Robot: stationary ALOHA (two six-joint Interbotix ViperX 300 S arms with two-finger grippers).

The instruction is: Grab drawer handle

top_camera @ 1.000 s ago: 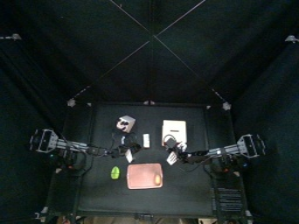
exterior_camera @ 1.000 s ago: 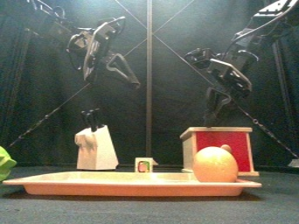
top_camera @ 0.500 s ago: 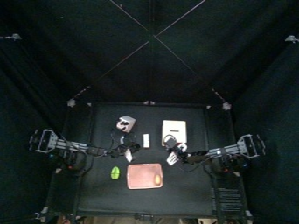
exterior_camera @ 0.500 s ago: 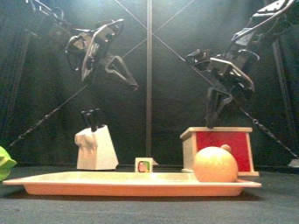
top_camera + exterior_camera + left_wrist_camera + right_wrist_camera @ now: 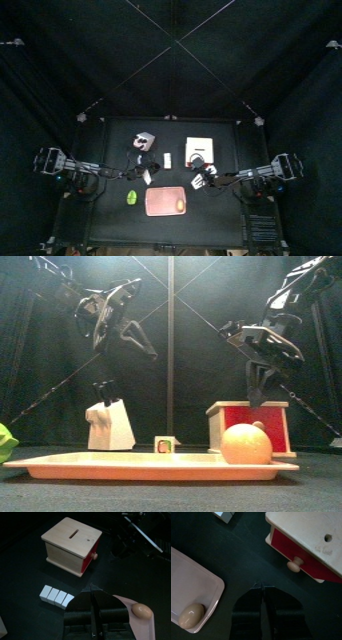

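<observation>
The drawer is a red front (image 5: 302, 556) in a light wooden box (image 5: 70, 539), with a small round wooden handle (image 5: 294, 564) that also shows on the box's red side (image 5: 95, 556). My right gripper (image 5: 262, 587) hangs a short way in front of the handle, not touching it, jaws shut with nothing between them. From the front, the right gripper (image 5: 263, 399) hovers in front of the box (image 5: 249, 421). My left gripper (image 5: 92, 592) is shut, raised on the left (image 5: 147, 352), looking down at the box from a distance.
A pink tray (image 5: 120, 466) lies at the table's front with an egg (image 5: 246, 443) on it. A white knife block (image 5: 110, 424), a small cube (image 5: 164, 444) and a green object (image 5: 6, 442) stand to the left. A row of white blocks (image 5: 55, 597) sits near the tray.
My right gripper has shifted a little rightward and slightly down in front of the box, jaws unchanged. The left arm has stayed where it was.
</observation>
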